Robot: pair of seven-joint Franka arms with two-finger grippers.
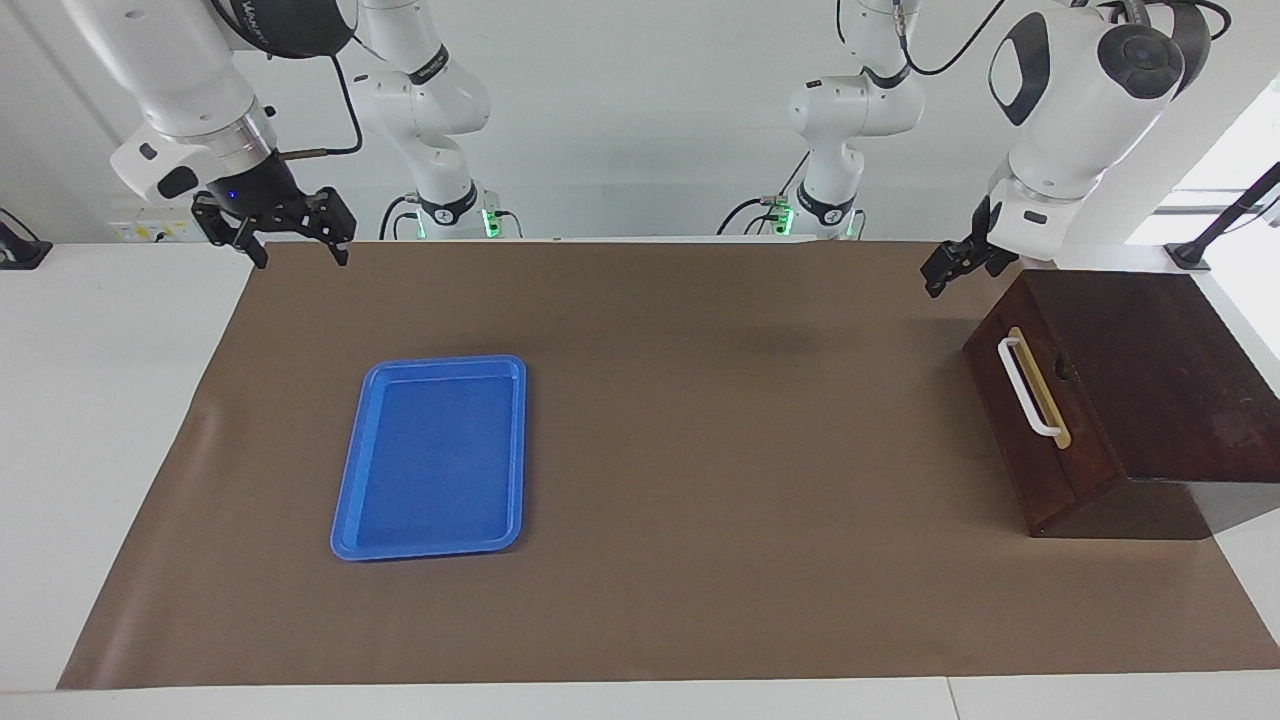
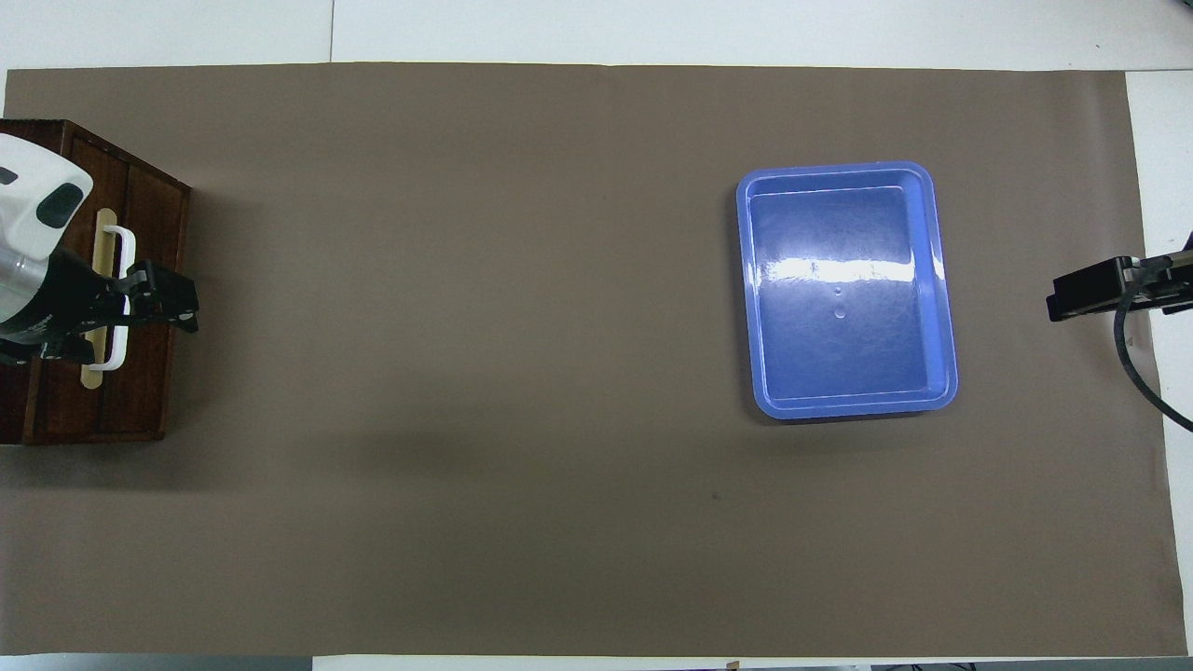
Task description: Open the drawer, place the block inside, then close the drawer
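The drawer is shut in its dark wooden box at the left arm's end of the table, its white bar handle facing the mat. It also shows in the overhead view, with the handle partly under the arm. My left gripper hangs in the air beside the box's corner nearest the robots; from above the left gripper covers the drawer's front edge. My right gripper is open and empty, raised over the mat's edge at the right arm's end. The yellow block is out of view.
A flat blue tray lies empty on the brown mat toward the right arm's end; in the overhead view the tray is about midway across the mat's depth. White tabletop borders the mat.
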